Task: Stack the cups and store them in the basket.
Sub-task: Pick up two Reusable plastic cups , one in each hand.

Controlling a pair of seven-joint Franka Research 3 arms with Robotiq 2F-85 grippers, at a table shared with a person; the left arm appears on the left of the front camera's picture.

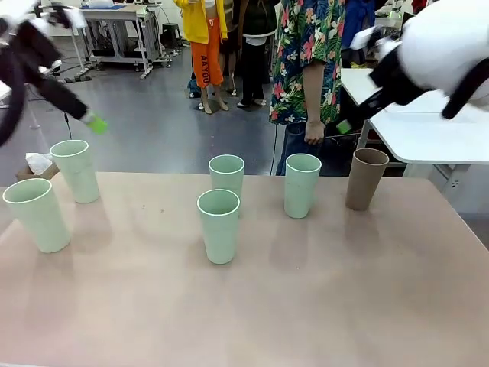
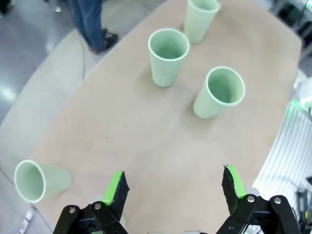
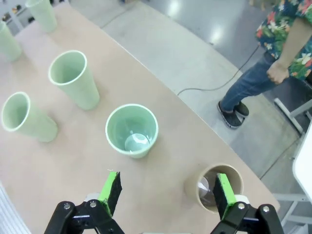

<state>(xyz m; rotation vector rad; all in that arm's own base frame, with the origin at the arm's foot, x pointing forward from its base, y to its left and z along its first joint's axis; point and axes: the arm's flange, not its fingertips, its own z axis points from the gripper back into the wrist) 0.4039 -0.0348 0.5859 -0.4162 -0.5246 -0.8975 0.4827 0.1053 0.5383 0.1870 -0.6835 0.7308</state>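
Several pale mint green cups stand upright on the table: two at the far left [image 1: 37,214] [image 1: 76,170], two in the middle [image 1: 227,177] [image 1: 219,225] and one right of centre [image 1: 302,184]. The tan-brown cup [image 1: 366,178] stands farthest right. My left gripper [image 1: 93,121] hangs high above the left cups; in its wrist view it is open [image 2: 174,185] over bare tabletop. High at the right, my right gripper [image 1: 345,127] is open [image 3: 167,189] and holds nothing; it hovers above the brown cup [image 3: 214,187] and a green cup [image 3: 132,130]. The basket is out of view.
A person in a floral shirt [image 1: 313,61] stands at the table's far side, hand hanging down. A white side table [image 1: 428,130] stands at the back right. A crumpled tissue on a box [image 1: 37,164] sits off the far left edge.
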